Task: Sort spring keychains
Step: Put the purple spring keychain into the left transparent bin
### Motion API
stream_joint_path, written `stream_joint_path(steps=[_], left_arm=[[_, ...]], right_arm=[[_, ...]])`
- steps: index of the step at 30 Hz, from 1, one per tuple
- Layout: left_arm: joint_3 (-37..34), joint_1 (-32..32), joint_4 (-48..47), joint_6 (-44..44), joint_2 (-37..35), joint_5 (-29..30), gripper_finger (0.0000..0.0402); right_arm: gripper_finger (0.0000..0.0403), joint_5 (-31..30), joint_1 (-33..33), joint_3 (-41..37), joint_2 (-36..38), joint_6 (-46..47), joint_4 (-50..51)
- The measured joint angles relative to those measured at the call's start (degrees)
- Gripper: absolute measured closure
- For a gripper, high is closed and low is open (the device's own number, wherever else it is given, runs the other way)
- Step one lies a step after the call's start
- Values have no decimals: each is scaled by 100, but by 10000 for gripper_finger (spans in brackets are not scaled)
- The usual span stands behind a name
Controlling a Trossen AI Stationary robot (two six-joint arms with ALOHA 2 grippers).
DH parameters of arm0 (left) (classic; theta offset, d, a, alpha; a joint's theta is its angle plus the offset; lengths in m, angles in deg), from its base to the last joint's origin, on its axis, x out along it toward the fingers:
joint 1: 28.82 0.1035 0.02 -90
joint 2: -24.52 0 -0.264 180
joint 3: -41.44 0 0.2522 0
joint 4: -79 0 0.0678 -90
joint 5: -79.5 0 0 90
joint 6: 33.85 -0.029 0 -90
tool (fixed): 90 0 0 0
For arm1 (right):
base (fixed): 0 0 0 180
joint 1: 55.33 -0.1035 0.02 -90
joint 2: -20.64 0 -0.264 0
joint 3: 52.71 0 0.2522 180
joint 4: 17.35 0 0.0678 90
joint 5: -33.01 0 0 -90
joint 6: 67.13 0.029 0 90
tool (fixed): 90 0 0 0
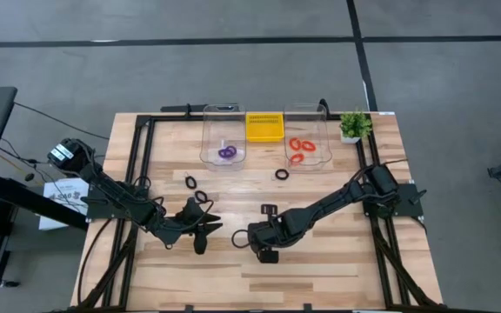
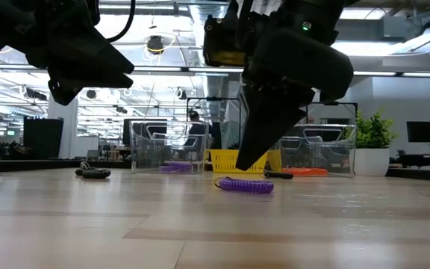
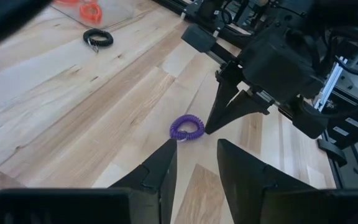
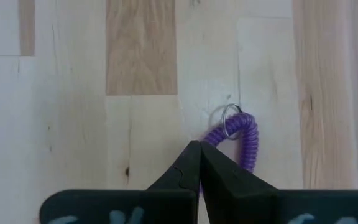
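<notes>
One purple coiled spring keychain (image 4: 238, 140) lies on the table at the tips of the right gripper (image 4: 199, 149), whose fingers are pressed together, holding nothing; descending so, they could only push it aside.

Pale butcher-block wooden tabletop (image 1: 320, 261): planks w/ visible grain, smooth, satin sheen in low view. Purple coiled plastic spring keychain (image 4: 248, 144) lies on it, ribbed coil, slightly glossy, w/ thin shiny metal split ring (image 4: 231, 121). Black coiled keychain (image 3: 98, 38) looks same ribbed plastic, matt-ish. Two clear plastic bins (image 1: 222, 135), glossy, see-through walls, reflections on them. Yellow perforated plastic basket (image 1: 264, 126), matt. Right gripper (image 4: 200, 154) fingers: matt black hard plastic, smooth faces. Left gripper (image 3: 194, 155) fingers same matt black. Black metal frame rails (image 1: 143, 148) along table edges, dull finish.
</notes>
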Motion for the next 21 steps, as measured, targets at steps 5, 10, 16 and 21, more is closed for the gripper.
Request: stream_joint_path(steps=[5, 10, 16, 21], left_arm=[[0, 0, 1, -2, 0, 0, 289], [0, 0, 1, 0, 0, -1, 289], [0, 0, 1, 0, 0, -2, 289], [0, 0, 2, 0, 0, -2, 289]], right_arm=[[395, 1, -9, 0, 0, 66, 0], [345, 6, -54, 0, 0, 126, 2], [277, 48, -70, 0, 2, 311, 150], [251, 46, -63, 1, -52, 313, 201]])
